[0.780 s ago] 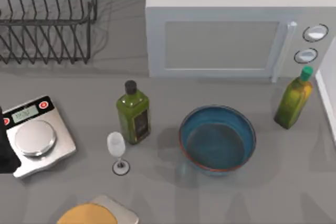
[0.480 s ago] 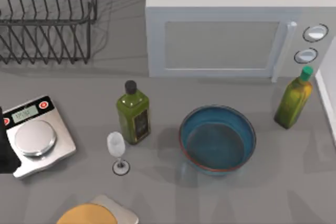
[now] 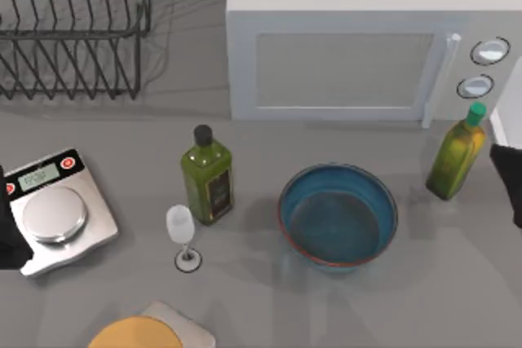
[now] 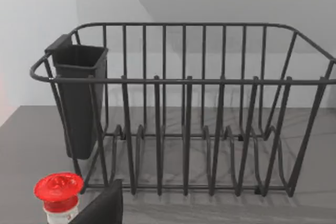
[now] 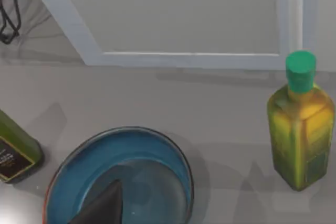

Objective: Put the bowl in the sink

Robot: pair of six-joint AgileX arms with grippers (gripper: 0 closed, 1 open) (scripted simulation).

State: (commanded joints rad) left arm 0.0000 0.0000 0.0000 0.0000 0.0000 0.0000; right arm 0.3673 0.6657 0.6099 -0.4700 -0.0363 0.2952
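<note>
Bowl point(image 3: 338, 216) — left of right pincer point(image 3: 507, 175), apart.

Bowl point(image 3: 338, 216) showing glossy blue glaze, reddish-brown rim, looking like ceramic. Counter point(image 3: 440, 283) reading as matt grey, smooth. Dish rack point(image 4: 184, 108) appearing as thin dark wire, coated metal, with a matt dark plastic cup point(image 4: 79, 98). Scale pan point(image 3: 54, 214) gleaming like brushed steel. Microwave point(image 3: 359, 46) looking smooth, satin white. Both bottles point(image 3: 207, 175) point(image 5: 300, 124) shining like glass; wine glass point(image 3: 182, 230) looking frosted, translucent.
</note>
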